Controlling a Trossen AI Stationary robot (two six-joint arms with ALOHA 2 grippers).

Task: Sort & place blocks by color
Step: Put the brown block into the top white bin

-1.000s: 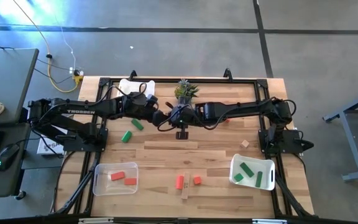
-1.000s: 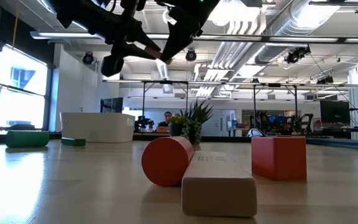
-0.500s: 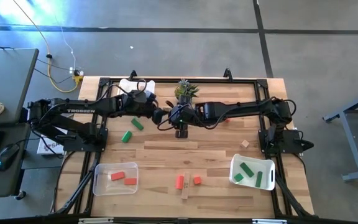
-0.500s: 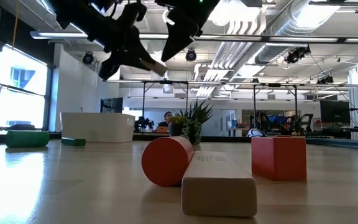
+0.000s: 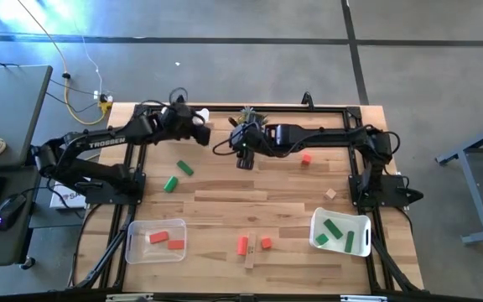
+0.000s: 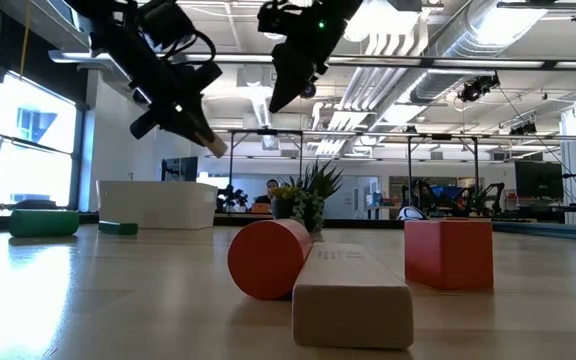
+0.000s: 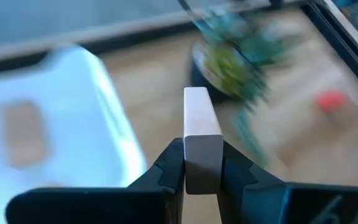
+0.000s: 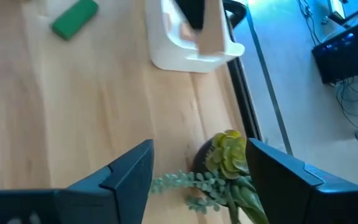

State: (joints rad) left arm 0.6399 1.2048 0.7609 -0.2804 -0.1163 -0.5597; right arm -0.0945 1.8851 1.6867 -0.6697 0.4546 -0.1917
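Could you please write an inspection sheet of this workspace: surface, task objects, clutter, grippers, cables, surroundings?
Surface: wooden table, inside a black frame.
Job's things: red blocks in the clear bin; green blocks in the right white bin; tan block carried near the back white bin; loose green, red and tan blocks on the table.
Clutter: potted plant at the back edge.
Grippers: left gripper shut on the tan block, raised; right gripper, fingers open, above the plant.
Cables: yellow and white cables on the floor.
Surroundings: desk with mouse at left.

Plain wood block (image 7: 199, 142); white plastic bin (image 8: 185, 45); plank table (image 5: 225, 210).
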